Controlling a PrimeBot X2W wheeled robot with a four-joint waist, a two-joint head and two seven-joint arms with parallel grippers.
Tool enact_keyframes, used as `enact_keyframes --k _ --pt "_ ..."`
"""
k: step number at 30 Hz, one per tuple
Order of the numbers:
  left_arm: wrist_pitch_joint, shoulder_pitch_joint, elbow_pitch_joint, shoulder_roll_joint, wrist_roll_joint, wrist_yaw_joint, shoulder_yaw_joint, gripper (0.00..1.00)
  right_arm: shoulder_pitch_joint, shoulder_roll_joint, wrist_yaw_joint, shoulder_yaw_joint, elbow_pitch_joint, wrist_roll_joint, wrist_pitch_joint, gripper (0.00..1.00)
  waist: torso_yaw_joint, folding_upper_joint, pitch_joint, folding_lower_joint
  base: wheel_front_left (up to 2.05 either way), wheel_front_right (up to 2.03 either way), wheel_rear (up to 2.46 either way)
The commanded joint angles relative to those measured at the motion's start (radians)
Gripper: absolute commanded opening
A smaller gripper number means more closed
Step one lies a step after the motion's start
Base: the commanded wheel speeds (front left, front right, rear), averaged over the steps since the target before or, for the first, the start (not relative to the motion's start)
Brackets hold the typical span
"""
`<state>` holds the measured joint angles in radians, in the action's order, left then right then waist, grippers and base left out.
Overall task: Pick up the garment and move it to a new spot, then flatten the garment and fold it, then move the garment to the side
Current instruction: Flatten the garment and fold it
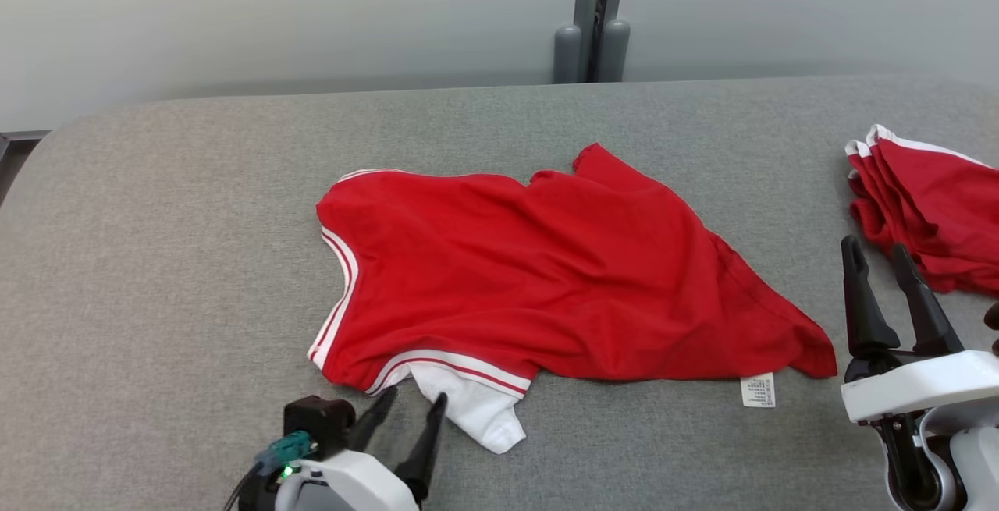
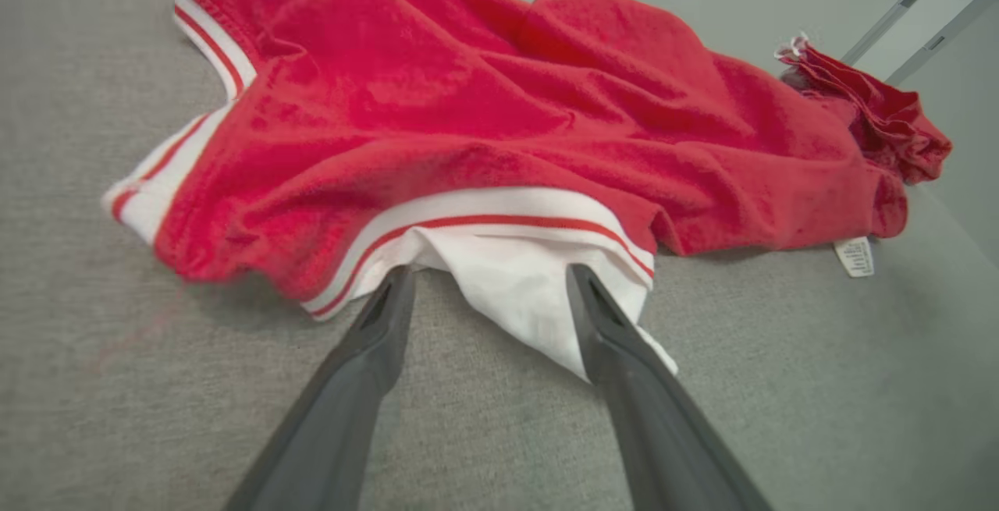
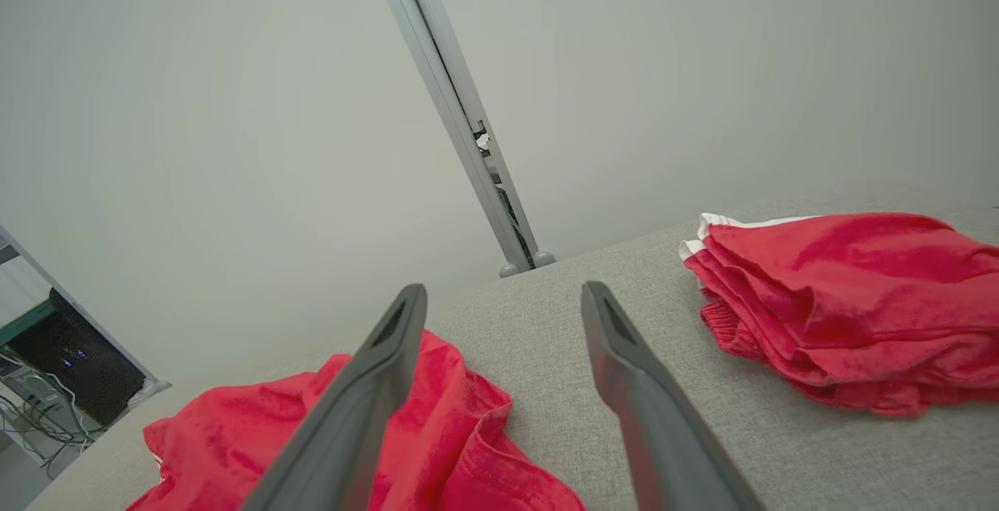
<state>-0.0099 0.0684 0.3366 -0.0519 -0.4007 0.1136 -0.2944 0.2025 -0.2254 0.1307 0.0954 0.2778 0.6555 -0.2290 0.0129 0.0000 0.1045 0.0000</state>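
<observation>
Left wrist view: released left claw [image 2: 490, 271] straddles the white edge of the garment [image 2: 499, 105].

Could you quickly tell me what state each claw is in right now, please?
Left claw: open, holding nothing, at the red garment's white edge.
Right claw: open, holding nothing.

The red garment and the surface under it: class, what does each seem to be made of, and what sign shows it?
Red garment: probably soft knit cotton-like fabric, matte; it drapes in loose wrinkles and creases. Surface: apparently grey woven upholstery cloth, matte; fine flecked weave texture shows, no shine.
</observation>
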Motion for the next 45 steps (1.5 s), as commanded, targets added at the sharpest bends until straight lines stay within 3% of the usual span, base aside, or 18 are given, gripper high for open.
enact_keyframes --k 1,10,12,13,19,28,34,40,41,42,43,45 --pt "0.015 0.006 0.003 -0.004 -0.010 0.005 -0.007 1.00 -0.001 0.000 0.000 -0.002 -0.004 -0.008 0.004 1.00 -0.008 0.0000 0.006 0.0000 0.00 0.00 0.00" --pt "0.138 0.062 0.076 -0.007 -0.099 0.013 -0.039 0.97 0.025 0.007 0.000 0.005 -0.008 -0.012 0.003 1.00 -0.068 0.0000 0.046 0.0000 0.00 0.00 0.00" --pt "0.139 0.075 0.080 -0.009 -0.110 0.015 -0.042 0.38 0.028 0.008 0.000 0.004 -0.005 -0.011 0.000 1.00 -0.074 0.0000 0.048 0.0000 0.00 0.00 0.00" --pt "0.136 0.078 0.077 -0.011 -0.116 0.016 -0.045 0.00 0.028 0.008 0.000 0.004 -0.003 -0.011 -0.001 1.00 -0.076 0.0000 0.049 0.0000 0.00 0.00 0.00" --pt "0.133 0.082 -0.016 -0.030 -0.124 0.018 -0.057 0.00 0.030 0.015 0.000 0.001 0.006 -0.012 -0.009 1.00 -0.079 0.0000 0.048 0.0000 0.00 0.00 0.00" --pt "0.248 0.199 -0.162 -0.104 -0.081 -0.008 -0.060 0.00 0.053 0.021 0.000 0.020 0.014 -0.002 -0.003 1.00 -0.128 0.0000 0.080 0.0000 0.00 0.00 0.00" --pt "0.312 0.366 -0.040 -0.120 -0.079 0.000 -0.061 0.00 0.082 0.026 0.000 0.040 0.028 0.007 -0.005 1.00 -0.189 0.0000 0.117 0.0000 0.00 0.00 0.00" --pt "0.294 0.503 0.141 -0.109 -0.070 0.009 -0.095 0.00 0.104 0.029 0.000 0.058 0.045 0.016 -0.011 1.00 -0.212 0.0000 0.139 0.0000 0.00 0.00 0.00" --pt "0.280 0.530 0.179 -0.103 -0.067 0.011 -0.103 0.04 0.108 0.031 0.000 0.063 0.050 0.018 -0.012 1.00 -0.213 0.0000 0.141 0.0000 0.00 0.00 0.00" --pt "0.264 0.555 0.216 -0.100 -0.060 0.013 -0.114 0.63 0.113 0.033 0.000 0.068 0.053 0.019 -0.013 1.00 -0.214 0.0000 0.143 0.0000 0.00 0.00 0.00" --pt "0.246 0.576 0.250 -0.095 -0.059 0.015 -0.124 1.00 0.119 0.034 0.000 0.074 0.055 0.021 -0.014 1.00 -0.214 0.0000 0.144 0.0000 0.00 0.00 0.00" --pt "0.196 0.610 0.305 -0.078 -0.058 0.017 -0.137 1.00 0.124 0.034 0.000 0.082 0.061 0.024 -0.018 1.00 -0.208 0.0000 0.142 0.0000 0.00 0.00 0.00"
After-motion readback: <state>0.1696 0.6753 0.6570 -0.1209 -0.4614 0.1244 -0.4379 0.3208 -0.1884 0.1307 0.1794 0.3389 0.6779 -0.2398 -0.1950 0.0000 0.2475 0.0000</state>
